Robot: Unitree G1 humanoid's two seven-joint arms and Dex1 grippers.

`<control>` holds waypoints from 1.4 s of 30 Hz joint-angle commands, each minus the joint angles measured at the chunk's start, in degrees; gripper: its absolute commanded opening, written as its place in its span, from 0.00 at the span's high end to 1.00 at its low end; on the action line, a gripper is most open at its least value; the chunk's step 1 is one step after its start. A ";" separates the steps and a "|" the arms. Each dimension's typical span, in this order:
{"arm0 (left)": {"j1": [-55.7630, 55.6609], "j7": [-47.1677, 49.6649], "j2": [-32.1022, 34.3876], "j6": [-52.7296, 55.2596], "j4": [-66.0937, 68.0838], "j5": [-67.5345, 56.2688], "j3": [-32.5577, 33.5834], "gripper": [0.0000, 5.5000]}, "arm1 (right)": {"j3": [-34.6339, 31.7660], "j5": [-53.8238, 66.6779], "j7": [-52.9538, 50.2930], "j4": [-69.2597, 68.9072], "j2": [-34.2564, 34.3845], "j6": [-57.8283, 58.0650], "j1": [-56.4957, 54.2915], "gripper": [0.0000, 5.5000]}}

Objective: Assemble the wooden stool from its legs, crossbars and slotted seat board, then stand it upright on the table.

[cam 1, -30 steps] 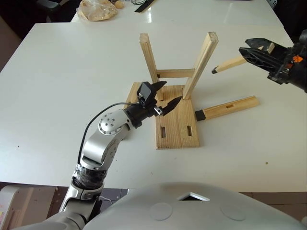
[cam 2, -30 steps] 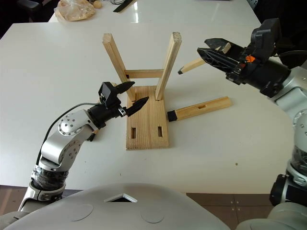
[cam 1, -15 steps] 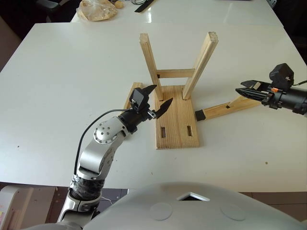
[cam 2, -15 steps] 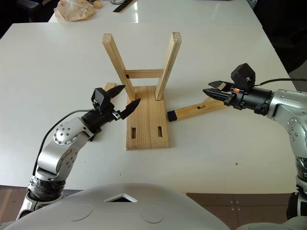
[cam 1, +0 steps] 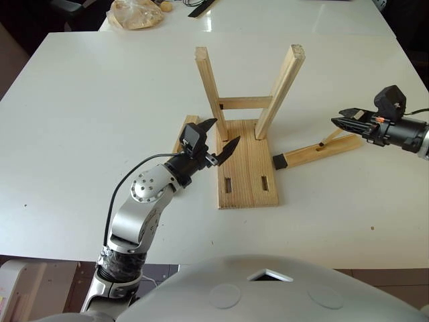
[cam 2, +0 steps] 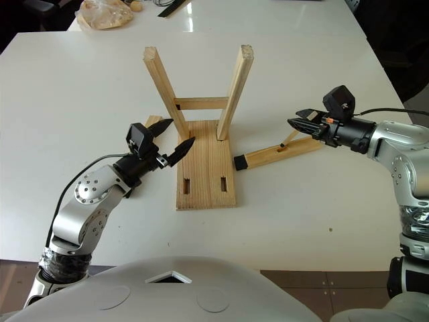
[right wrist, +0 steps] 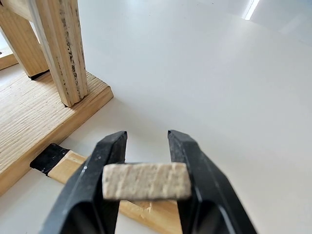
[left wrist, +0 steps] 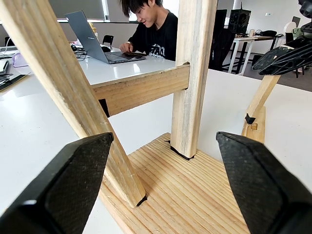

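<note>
1. Over on the white worktop (cam 1: 87,100), the seat board (cam 1: 247,173) lies flat. Two legs (cam 1: 209,90) stand in its far slots, with a crossbar (cam 1: 245,102) between them.
2. Left hand (cam 1: 224,131) is spread wide, hovering just beside the board's left edge.
3. Right hand (cam 1: 339,118) is pinching a short stick (cam 1: 328,139), whose lower end touches the loose leg (cam 1: 315,151) lying right of the board.

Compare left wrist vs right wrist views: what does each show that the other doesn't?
Left wrist: the right gripper seen from outside. Right wrist: the stick end-on between shut jaws, and the loose leg at its black tip. Both: seat board, upright legs, loose leg, stick.
</note>
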 commanded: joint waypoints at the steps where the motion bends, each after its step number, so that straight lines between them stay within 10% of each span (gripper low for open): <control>1: 0.54 0.63 -0.16 -0.06 0.02 1.08 -0.31 0.29 | -0.38 -0.01 -0.46 -2.21 -0.38 2.57 -1.07 0.76; 42: 1.18 -0.13 -0.12 -0.22 0.79 2.15 -0.15 0.29 | 1.01 -5.57 -3.34 -5.56 1.23 3.38 4.86 0.76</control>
